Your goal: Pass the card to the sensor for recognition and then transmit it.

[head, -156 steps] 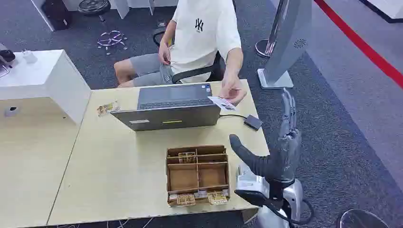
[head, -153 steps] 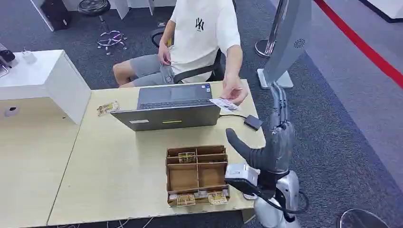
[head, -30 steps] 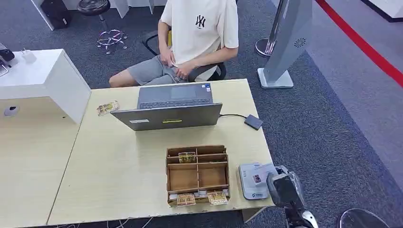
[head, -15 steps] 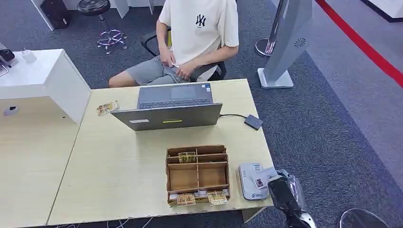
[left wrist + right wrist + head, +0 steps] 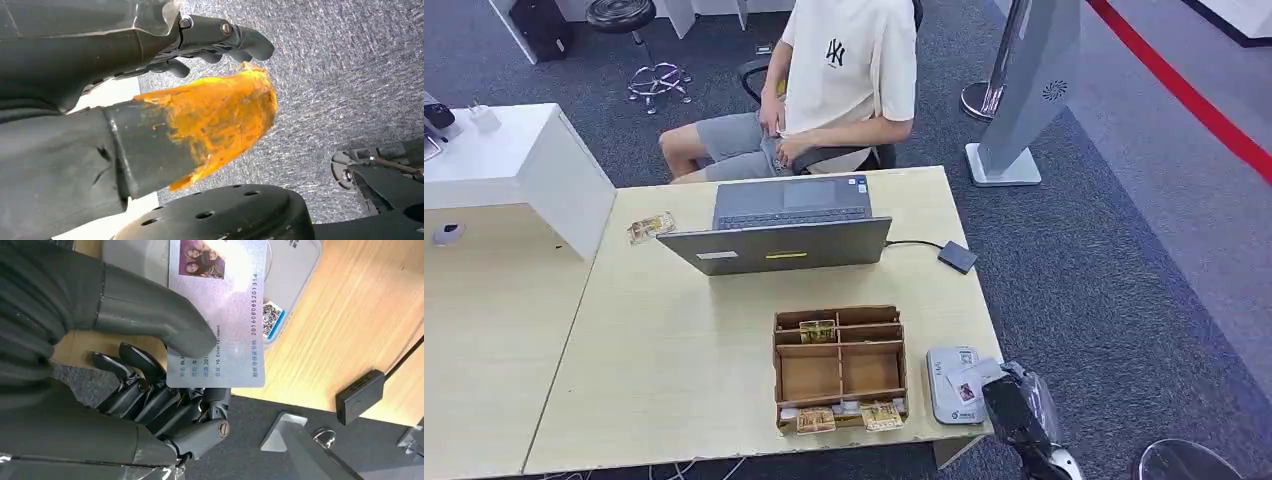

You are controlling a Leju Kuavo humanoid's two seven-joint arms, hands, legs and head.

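Observation:
My right hand [image 5: 1016, 411] pinches a pale photo card [image 5: 970, 383] at the table's near right corner. The card hangs just over the grey-white sensor pad [image 5: 943, 368], overlapping its right side. In the right wrist view the thumb [image 5: 150, 315] presses on the card [image 5: 225, 315], the dark fingers curl beneath it, and the sensor [image 5: 297, 270] lies behind it. My left hand [image 5: 190, 95] hangs over the carpet with nothing in it; its thumb tip carries an orange cover.
A cardboard organiser [image 5: 839, 368] with small cards stands left of the sensor. Behind it is an open laptop [image 5: 784, 228], and a small dark box [image 5: 957, 257] on a cable. A person [image 5: 844, 80] sits across the table. A grey stand [image 5: 1024, 100] rises at far right.
Five seconds ago my right hand was raised open toward the person's offered card. Over the last second it has moved the held card slightly left and lower over the sensor. The person turned on the chair.

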